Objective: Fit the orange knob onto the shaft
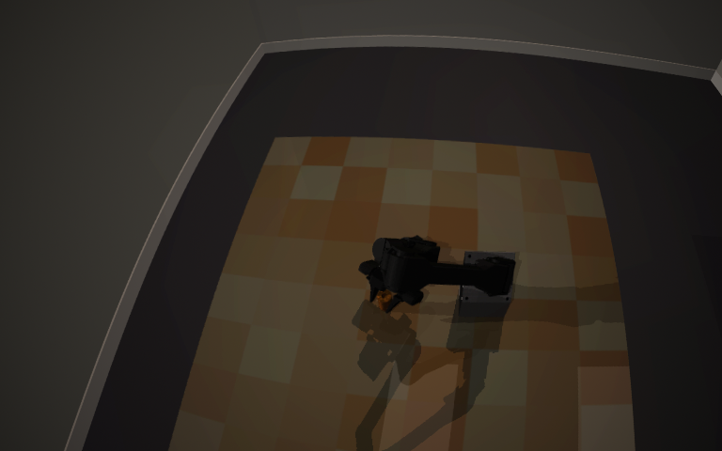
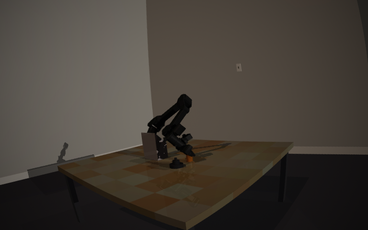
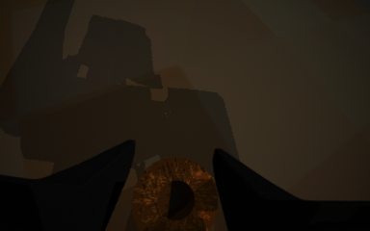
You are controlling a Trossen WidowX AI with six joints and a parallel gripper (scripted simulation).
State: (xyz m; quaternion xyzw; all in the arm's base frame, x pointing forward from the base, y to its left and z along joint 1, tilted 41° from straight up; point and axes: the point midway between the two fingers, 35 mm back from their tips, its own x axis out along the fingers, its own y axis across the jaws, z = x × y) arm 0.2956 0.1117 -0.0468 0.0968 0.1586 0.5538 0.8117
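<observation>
The orange knob stands upright on the table top, its D-shaped hole facing up. In the wrist view the hole's flat side appears to the left. My gripper is open around the knob, a finger on each side; a gap shows at the left finger, while the right finger is very close to the knob. The dark round pedestal with its upright shaft stands beside the knob, to its left in the exterior view. The arm hides the pedestal in the top view.
The checkered table carries the arm's base block, behind and left of the knob in the exterior view. The arm's shadows fall across the table near the knob. The views are dim.
</observation>
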